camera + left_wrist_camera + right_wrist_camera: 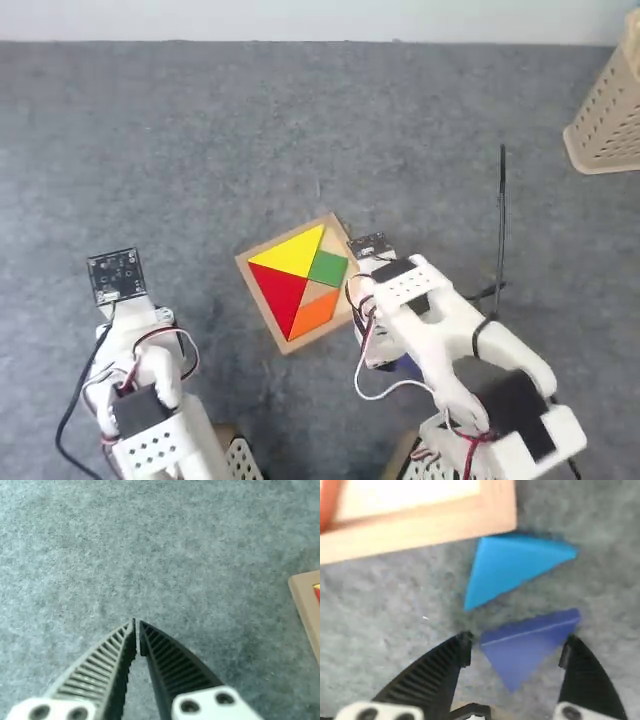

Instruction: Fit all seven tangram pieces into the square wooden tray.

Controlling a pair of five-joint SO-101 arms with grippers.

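The right claw (516,647) is released, its fingers spread to either side of the dark blue triangle (525,640), which lies flat on the counter (380,615) directly between them. The triangle's long edge runs across the opening, nearly from one finger to the other, and its point faces back toward the claw's palm. A squeeze from this stance would therefore bear on the two sharp corners, which looks a slippery hold, and a turn of the wrist might be needed first. How far above the piece the fingertips hang cannot be told. Just beyond the dark piece, farther out from the claw, lies the light blue triangle (515,567). One of its corners is just beside the corner of the wooden tray (420,530), though it is unclear whether they touch. The tray is ahead of the claw and near it, holding the yellow (295,255), green (328,268), red (278,290) and orange (315,315) pieces, with its bare wooden base showing at the near corner. The left claw (136,627) is clenched on nothing, over bare counter with the tray off to one side, so the right arm is much the nearer. The counter is grey, felt-like cloth, which should grip the pieces a little. A pale perforated basket (610,110) stands well beyond the tray, near a thin black cable (502,215).
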